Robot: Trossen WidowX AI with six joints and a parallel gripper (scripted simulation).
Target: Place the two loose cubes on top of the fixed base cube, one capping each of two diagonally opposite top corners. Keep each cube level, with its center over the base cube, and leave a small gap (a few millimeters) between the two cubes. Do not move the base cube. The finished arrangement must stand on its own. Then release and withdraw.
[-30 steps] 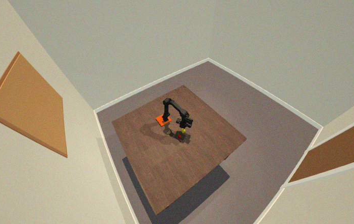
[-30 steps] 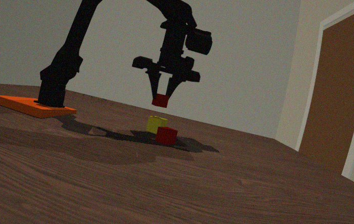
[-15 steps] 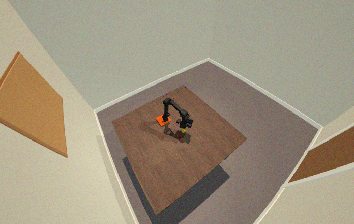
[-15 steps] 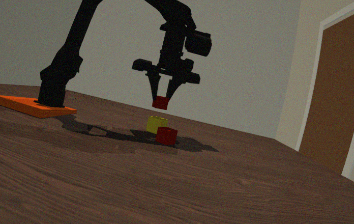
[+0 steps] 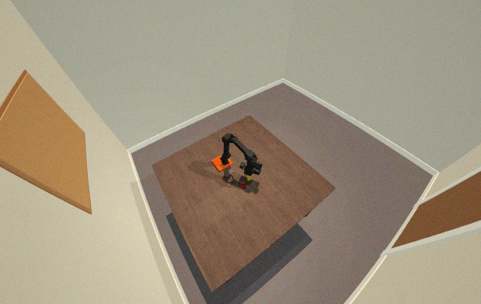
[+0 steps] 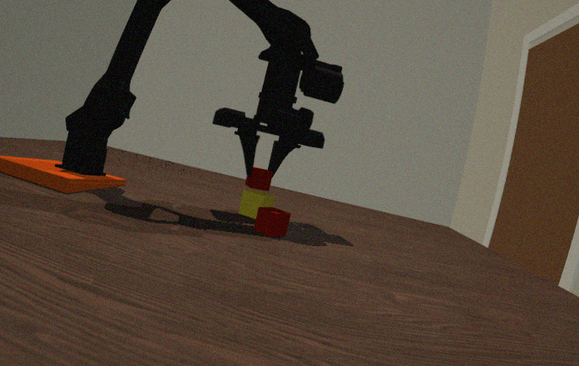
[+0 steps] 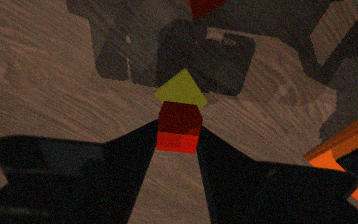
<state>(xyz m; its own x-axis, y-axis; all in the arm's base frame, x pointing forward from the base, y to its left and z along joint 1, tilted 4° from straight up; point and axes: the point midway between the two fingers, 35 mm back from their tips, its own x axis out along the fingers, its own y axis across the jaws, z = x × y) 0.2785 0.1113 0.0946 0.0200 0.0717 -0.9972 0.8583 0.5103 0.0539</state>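
Note:
The yellow base cube (image 5: 249, 177) (image 6: 250, 203) (image 7: 181, 90) stands on the table. My gripper (image 6: 260, 175) (image 7: 178, 126) points down over it and is shut on a red cube (image 6: 258, 181) (image 7: 180, 117). In the exterior view the held cube looks nearly level, at or just above the yellow cube's top; whether they touch I cannot tell. In the wrist view it hides the yellow cube's near corner, and the yellow cube is turned relative to it. The other red cube (image 5: 243, 186) (image 6: 272, 222) (image 7: 205, 6) sits on the table near the yellow cube, partly cut off in the wrist view.
The arm stands on an orange base plate (image 5: 218, 165) (image 6: 32, 171) (image 7: 325, 161) on the wooden table (image 5: 211, 219) (image 6: 191, 295). The arm's shadow falls around the cubes. The loose red cube is low and close beside the gripper's working spot.

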